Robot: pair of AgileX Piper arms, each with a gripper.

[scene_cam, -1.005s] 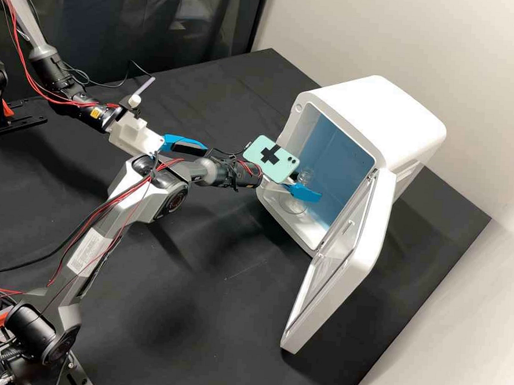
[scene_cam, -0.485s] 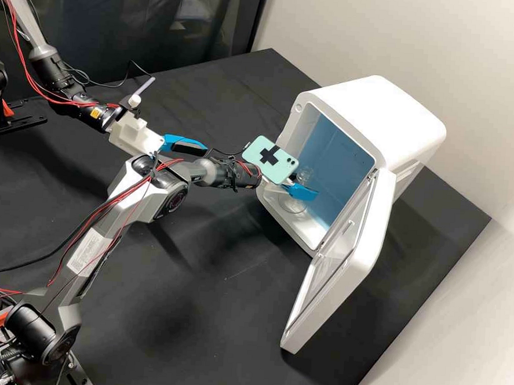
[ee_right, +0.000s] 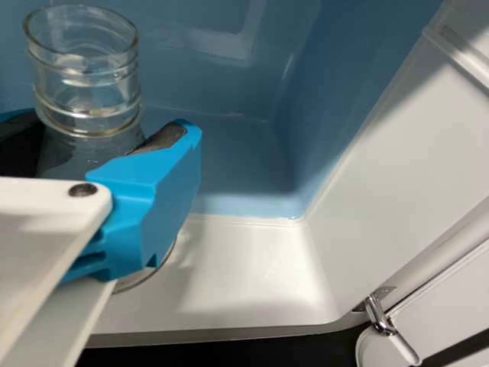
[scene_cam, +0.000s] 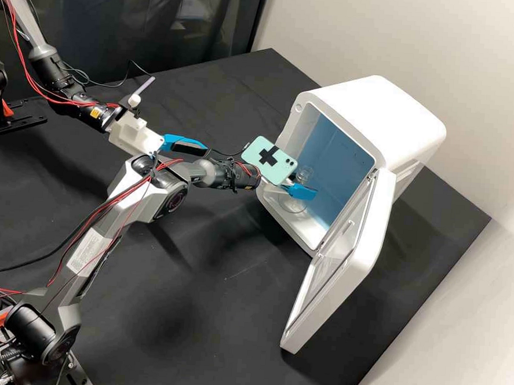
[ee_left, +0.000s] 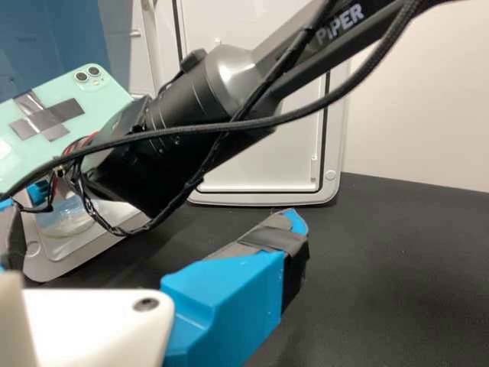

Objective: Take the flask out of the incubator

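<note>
Your right gripper (scene_cam: 300, 190) is inside the open incubator (scene_cam: 383, 116), clamped on the neck of the glass flask (ee_right: 82, 73), which is upright in the blue-walled chamber; the door (scene_cam: 337, 261) hangs open beside it; your left gripper (scene_cam: 184, 145) sits behind the right wrist, above the worktop (scene_cam: 205, 282); you cannot tell its opening.

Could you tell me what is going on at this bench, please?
The right gripper is inside the open incubator, closed on the neck of the flask, which is not yet taken out. The left gripper hangs above the bench, away from the incubator.
</note>
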